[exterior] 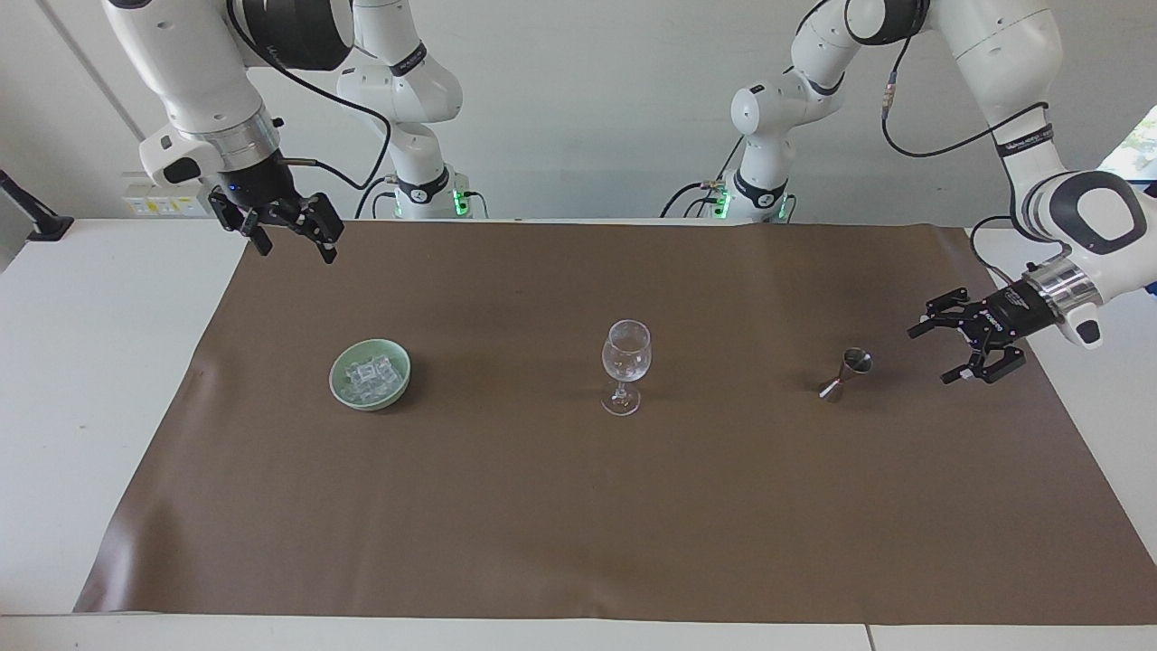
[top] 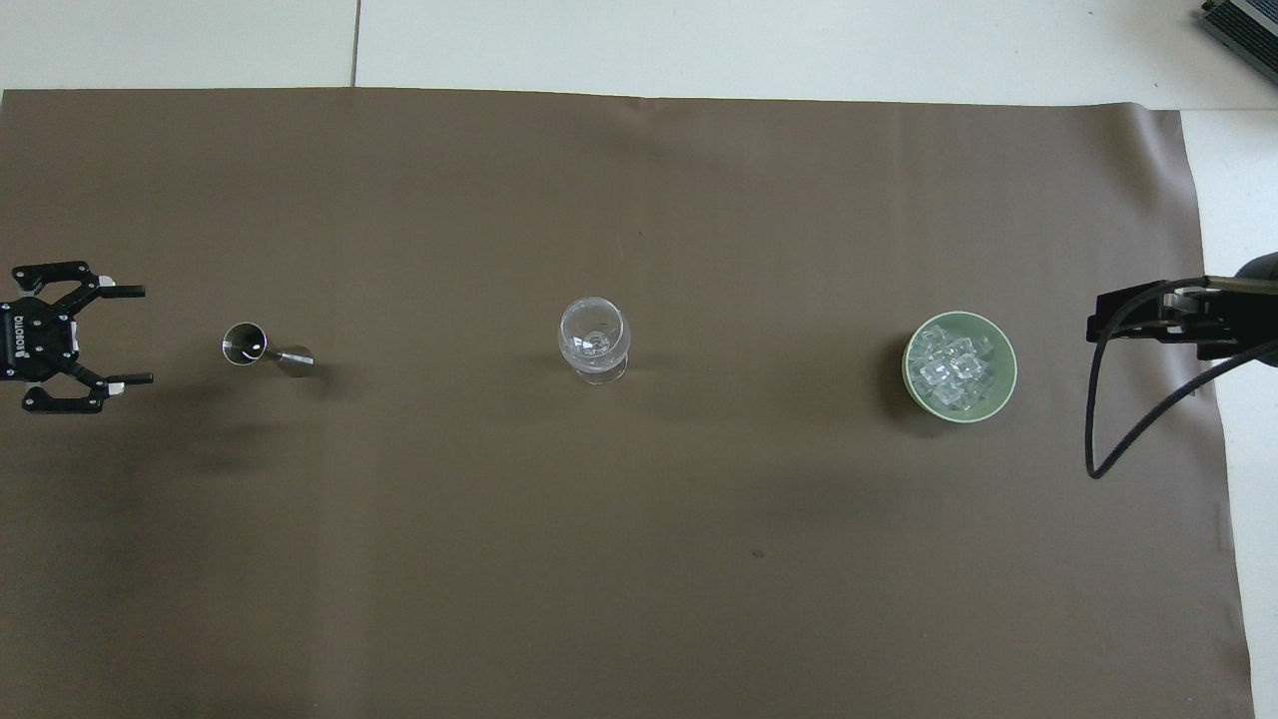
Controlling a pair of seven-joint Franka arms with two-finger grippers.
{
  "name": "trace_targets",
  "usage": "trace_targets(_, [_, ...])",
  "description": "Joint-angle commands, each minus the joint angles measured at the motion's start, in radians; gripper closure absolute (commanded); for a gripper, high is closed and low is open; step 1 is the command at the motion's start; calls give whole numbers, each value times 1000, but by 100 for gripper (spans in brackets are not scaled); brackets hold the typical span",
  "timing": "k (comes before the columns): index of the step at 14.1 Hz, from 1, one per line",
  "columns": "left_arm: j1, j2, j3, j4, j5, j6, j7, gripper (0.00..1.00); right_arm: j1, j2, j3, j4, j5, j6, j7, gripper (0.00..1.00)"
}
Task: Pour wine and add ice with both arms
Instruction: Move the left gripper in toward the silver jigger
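Note:
A clear stemmed glass (exterior: 625, 362) stands mid-mat, also in the overhead view (top: 595, 340). A pale green bowl (exterior: 336, 375) holds the ice (exterior: 371, 372) toward the right arm's end; the overhead view shows the bowl's rim (top: 1006, 371) and the ice (top: 957, 364). A small metal jigger (exterior: 848, 371) (top: 262, 350) stands toward the left arm's end. My left gripper (exterior: 929, 356) (top: 145, 336) is open and raised, short of the jigger, pointing at it, not touching. My right gripper (exterior: 298, 251) is open and empty, raised over the mat's end just beyond the bowl.
A brown mat (exterior: 578, 506) covers most of the white table. The right arm's wrist and black cable (top: 1138, 399) hang beside the bowl in the overhead view. A grey device (top: 1243, 25) lies at the table's corner farthest from the robots.

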Motion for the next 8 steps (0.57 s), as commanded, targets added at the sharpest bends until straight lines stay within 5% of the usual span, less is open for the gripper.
trace_targets(1, [-18,48,27,12,-46,-27,-2,0,-11,-1,4,9,10,-16,13,0])
trace_targets(8, [-52,65,56,-94,-94,-8,137,0,-9,-1,4,9,10,-16,13,0])
